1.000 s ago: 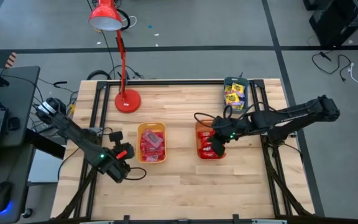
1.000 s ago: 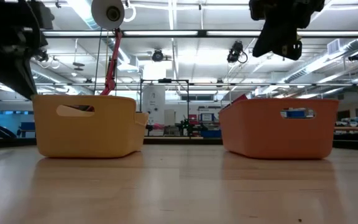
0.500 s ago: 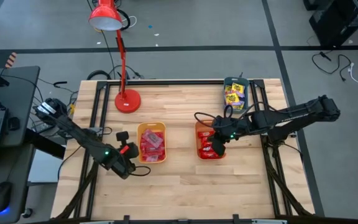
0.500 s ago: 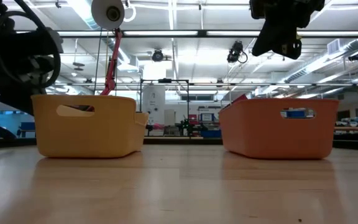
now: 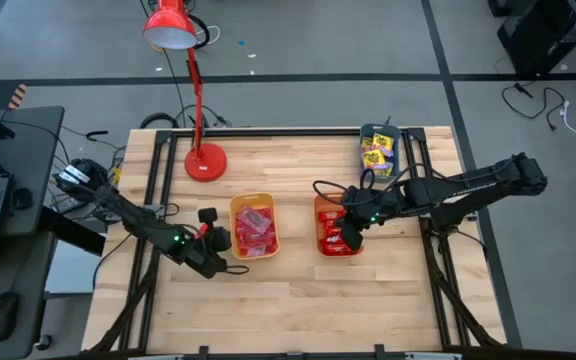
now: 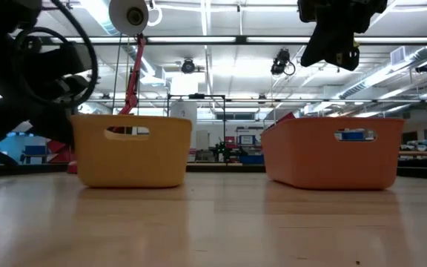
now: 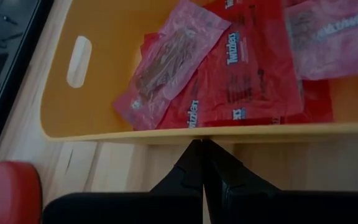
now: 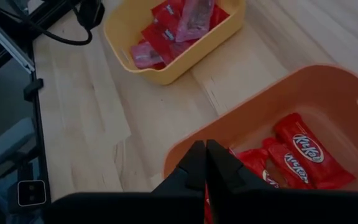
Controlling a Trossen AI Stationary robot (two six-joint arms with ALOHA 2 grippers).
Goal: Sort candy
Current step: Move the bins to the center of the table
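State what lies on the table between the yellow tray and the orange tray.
Nothing: bare wood between yellow tray and orange tray, shown in the high view.

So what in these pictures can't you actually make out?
- Low view: the sweets in the yellow tray and the orange tray are hidden by the tray walls.
- High view: the print on the yellow packets in the far tray is too small to read.
- High view: the right gripper covers part of the red bars.
- Left wrist view: the pink packets are cut off by the picture's edge, so no count. The left gripper sits at the tray's wall.
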